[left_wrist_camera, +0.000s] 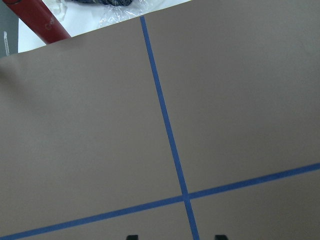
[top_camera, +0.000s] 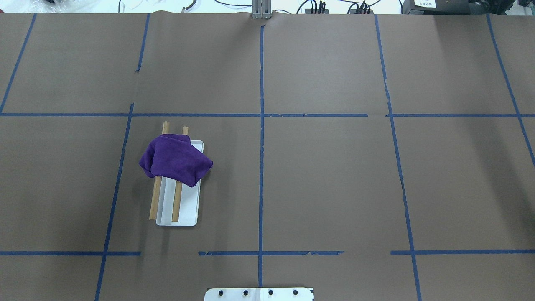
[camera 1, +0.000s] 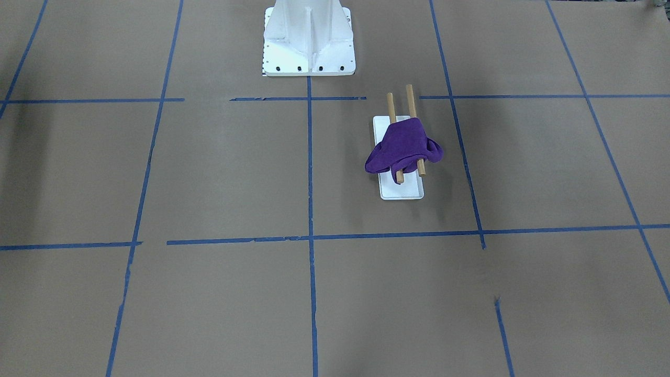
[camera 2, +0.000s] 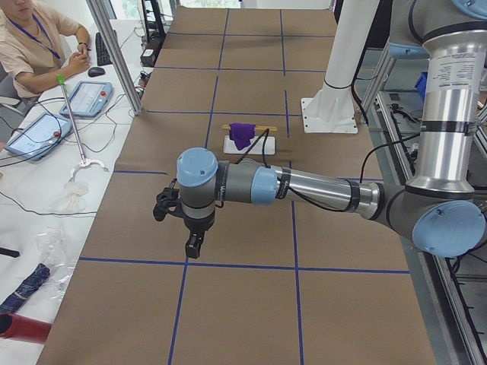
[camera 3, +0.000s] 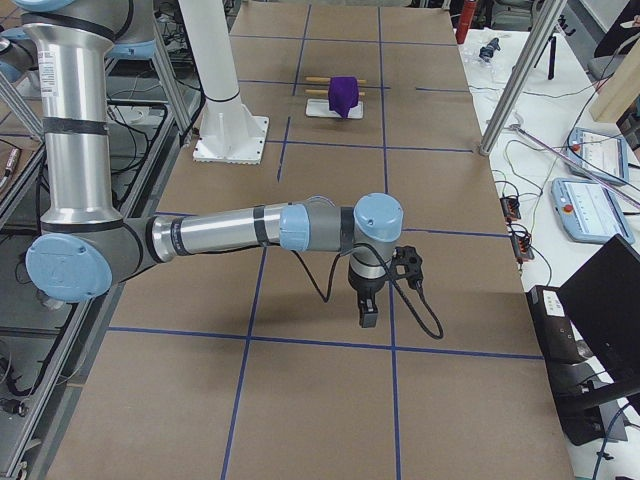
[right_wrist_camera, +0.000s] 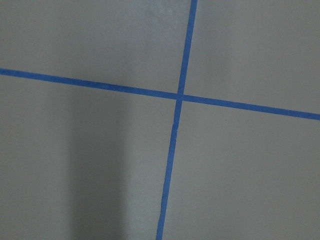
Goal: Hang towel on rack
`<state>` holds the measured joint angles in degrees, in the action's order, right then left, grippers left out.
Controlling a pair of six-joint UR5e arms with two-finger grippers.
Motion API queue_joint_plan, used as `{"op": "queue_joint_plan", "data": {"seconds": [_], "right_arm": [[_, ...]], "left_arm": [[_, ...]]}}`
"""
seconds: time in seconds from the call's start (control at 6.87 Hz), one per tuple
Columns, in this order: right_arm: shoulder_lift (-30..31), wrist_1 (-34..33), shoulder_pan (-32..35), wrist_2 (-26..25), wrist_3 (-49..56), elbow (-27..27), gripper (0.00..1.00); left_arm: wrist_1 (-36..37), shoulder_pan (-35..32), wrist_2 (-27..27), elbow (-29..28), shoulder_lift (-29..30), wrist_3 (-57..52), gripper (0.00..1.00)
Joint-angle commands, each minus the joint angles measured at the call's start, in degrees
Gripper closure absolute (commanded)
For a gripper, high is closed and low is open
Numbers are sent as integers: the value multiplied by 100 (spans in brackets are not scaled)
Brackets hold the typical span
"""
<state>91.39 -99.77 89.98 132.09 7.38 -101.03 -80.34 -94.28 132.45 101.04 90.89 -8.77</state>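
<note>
The deep purple towel (camera 1: 400,144) lies crumpled over both wooden dowels of the rack (camera 1: 412,99), with folds hanging down on each side above the rack's white base (camera 1: 403,189). In the overhead view the towel (top_camera: 175,161) covers the far half of the rack (top_camera: 155,200). My left gripper (camera 2: 195,245) hangs over bare table far from the rack; in its wrist view the fingertips (left_wrist_camera: 131,237) stand wide apart with nothing between them. My right gripper (camera 3: 367,312) hangs over bare table at the other end; I cannot tell whether it is open or shut.
The large white bolted pedestal (camera 1: 309,42) stands at the robot's edge of the table. Blue tape lines (top_camera: 261,125) cross the brown table cover. An operator (camera 2: 30,46) sits by tablets beyond the table. A red object (left_wrist_camera: 40,20) lies past the table's edge.
</note>
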Motion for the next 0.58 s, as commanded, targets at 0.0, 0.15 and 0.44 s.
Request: {"op": "queue_joint_plan", "data": {"seconds": [0.0,0.15,0.44], "right_arm": [[290,19,10,36,35,-31,0],[327,2,-24,36,27,-23,0],[327,2,-174,36,0,-57,0]], "left_arm": [[1438,-47,176,537,-61,-55,0],[1364,41,219,470,-149,-63,0],[1259,278,263,339,-141,-63,0]]}}
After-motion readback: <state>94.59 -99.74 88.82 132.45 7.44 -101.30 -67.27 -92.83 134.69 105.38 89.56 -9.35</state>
